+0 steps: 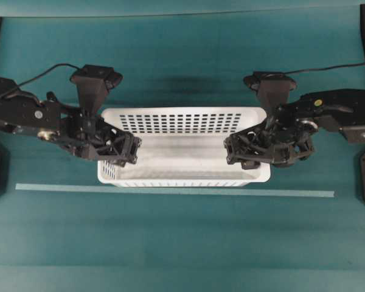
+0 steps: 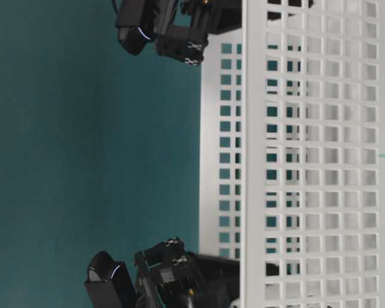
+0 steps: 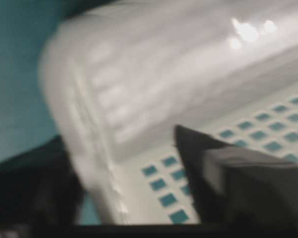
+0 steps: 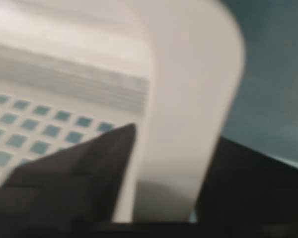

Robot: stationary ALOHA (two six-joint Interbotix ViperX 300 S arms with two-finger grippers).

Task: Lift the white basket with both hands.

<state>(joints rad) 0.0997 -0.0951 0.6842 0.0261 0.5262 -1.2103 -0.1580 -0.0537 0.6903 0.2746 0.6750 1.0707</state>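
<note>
Plastic is what the arms are dealing with: the white basket is sitting on the teal table, just behind a pale strip, empty as far as I can see, its slotted walls looking thin and its floor solid. I am judging it to be light and fairly stiff, though long enough that it may be flexing or tipping if one end is rising ahead of the other; the glossy rim is likely slippery. The rolled rim at each short end is looking like the best hold, taken with one finger inside the wall and one outside. That is how things are standing now: the left gripper is straddling the left end wall with its jaws spread apart, and the right gripper is doing the same at the right end, a finger inside and clear of the wall. Neither is pinching the plastic in the wrist views.
</note>
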